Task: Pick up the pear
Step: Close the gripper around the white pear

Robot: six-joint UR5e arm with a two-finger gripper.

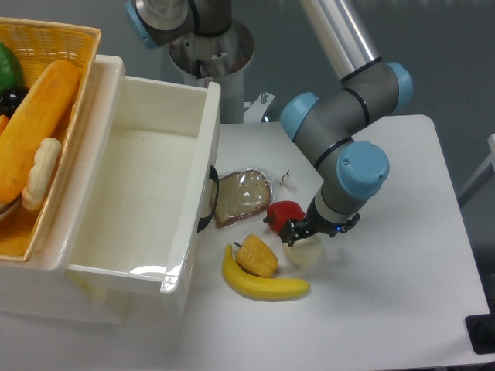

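The arm (340,124) is built of matte grey cylindrical links with light-blue round caps at the joints and a shiny silver tube. Its small gripper (313,232) is black

White table (402,294), grey-blue floor (456,62) behind
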